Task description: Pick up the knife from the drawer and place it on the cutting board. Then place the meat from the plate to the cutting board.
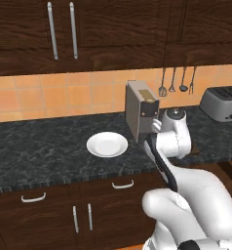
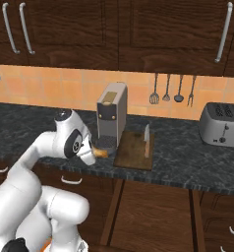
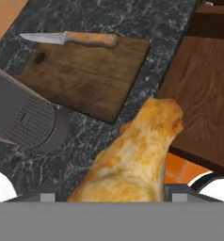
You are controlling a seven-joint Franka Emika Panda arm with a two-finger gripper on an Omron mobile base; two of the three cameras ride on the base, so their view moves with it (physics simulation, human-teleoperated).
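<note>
Above the counter edge beside the cutting board (image 3: 85,77), where the knife (image 3: 69,38) lies, my gripper (image 2: 100,153) clamps the meat (image 3: 132,155).

Dark wood cabinets (image 1: 88,29), orange tiled backsplash (image 1: 49,95), black speckled countertop (image 1: 35,146)

White rounded arm (image 1: 196,195), dark joints

- Even, soft, rendered lighting is seen in all views; no single light source can be made out.
- The upper cabinets (image 1: 88,29) are kept dim, while the orange tiled backsplash (image 1: 49,95) is brightly lit.
- No shadow is seen beside the plate (image 1: 107,144).
- The meat (image 3: 132,155) is rendered soft and blurred up close.
- No edge distortion is noticed.
</note>
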